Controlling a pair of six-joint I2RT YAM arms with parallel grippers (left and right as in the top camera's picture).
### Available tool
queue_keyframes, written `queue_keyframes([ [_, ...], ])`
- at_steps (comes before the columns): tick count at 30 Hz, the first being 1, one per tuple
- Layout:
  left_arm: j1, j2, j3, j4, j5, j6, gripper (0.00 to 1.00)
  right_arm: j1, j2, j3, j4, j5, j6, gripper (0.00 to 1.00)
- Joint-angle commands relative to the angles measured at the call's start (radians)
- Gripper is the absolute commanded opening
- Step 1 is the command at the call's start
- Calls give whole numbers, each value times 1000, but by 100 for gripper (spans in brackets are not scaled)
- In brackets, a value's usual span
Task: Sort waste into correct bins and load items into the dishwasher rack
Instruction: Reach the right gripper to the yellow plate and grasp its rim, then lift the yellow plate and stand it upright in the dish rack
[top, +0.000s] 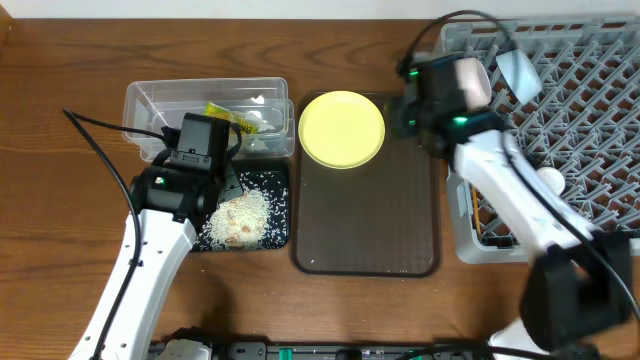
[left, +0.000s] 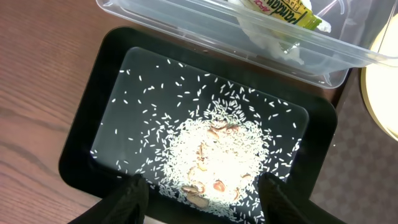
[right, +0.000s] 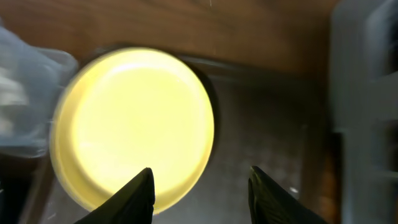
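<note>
My left gripper (left: 202, 190) is open and empty above the near edge of the black tray (left: 81, 143), which holds a pile of white rice scraps (left: 217, 155). In the overhead view it (top: 228, 185) hovers over that tray (top: 282, 235). The clear tub (top: 205, 95) behind it holds the yellow wrapper (top: 228, 117) and crumpled white paper (top: 262, 122). My right gripper (right: 200, 174) is open and empty, just above the right edge of the yellow plate (right: 130, 118). The plate (top: 342, 128) lies on the brown tray's far end. The grey rack (top: 580, 120) holds a light blue bowl (top: 518, 68) and a small white cup (top: 552, 180).
The brown serving tray (top: 370, 220) sits mid-table between the black tray and the rack. The rack's left wall (right: 367, 93) is close on the right of my right gripper. A black cable (top: 95, 140) runs over the table at left. Chopsticks and white bowl are not clearly visible.
</note>
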Motion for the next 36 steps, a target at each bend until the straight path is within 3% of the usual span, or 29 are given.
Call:
queue_keyframes([
  [1,5,6,8,-2,-2,-16,60,39,103,7,31,97,119,46],
  [8,5,6,8,-5,-2,-16,60,55,252,7,34,98,205,42],
  [13,5,6,8,-15,-2,-16,60,54,260,7,-24,101,213,24],
  [15,5,6,8,-15,-2,-16,60,53,251,7,-47,101,212,9],
  [17,5,5,8,-15,-2,-16,60,51,237,7,-78,101,212,1],
  [23,5,6,8,-15,-2,-16,60,11,124,8,-142,107,206,1],
  [28,5,6,8,-16,-2,-16,60,-68,-60,8,-150,118,116,1],
  [32,5,6,8,-15,-2,-16,60,-150,-201,8,-146,251,32,1],
  [36,5,6,8,-15,-2,-16,60,-234,-299,8,-111,447,-166,1],
])
